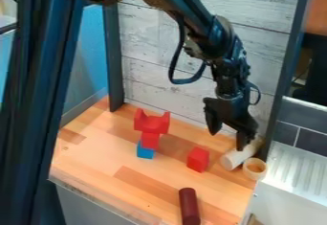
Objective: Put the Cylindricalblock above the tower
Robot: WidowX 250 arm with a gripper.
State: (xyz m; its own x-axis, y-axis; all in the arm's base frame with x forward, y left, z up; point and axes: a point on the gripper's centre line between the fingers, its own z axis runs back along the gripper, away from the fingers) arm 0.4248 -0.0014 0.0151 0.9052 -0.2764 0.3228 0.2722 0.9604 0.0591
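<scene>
Hanging over the right-hand part of the pale wooden tabletop [99, 164], the black two-finger gripper [228, 140] points downward with its fingers spread well apart and nothing held between them. One fingertip overlaps the white cylinder [235, 159] in view; whether they touch, I cannot tell. That cylinder lies on its side near the right edge, with a pale, round, hollow piece [255, 168] close beside its nearer end, leaving little room on that side.

The dark red cylindrical block [189, 206] also lies on its side, at the front, well apart from the tower and running toward the bottom of the view. The tower stands toward the left: a blue block [145, 151] at the base, a red block [150, 140] on it, and a red U-shaped block [152, 122] on top, its two raised ends leaving a dip between them. A separate red block [198, 159] sits between the tower and the white cylinder, with gaps on both sides. The weathered white plank wall [147, 51] rises behind the tabletop's back edge.
</scene>
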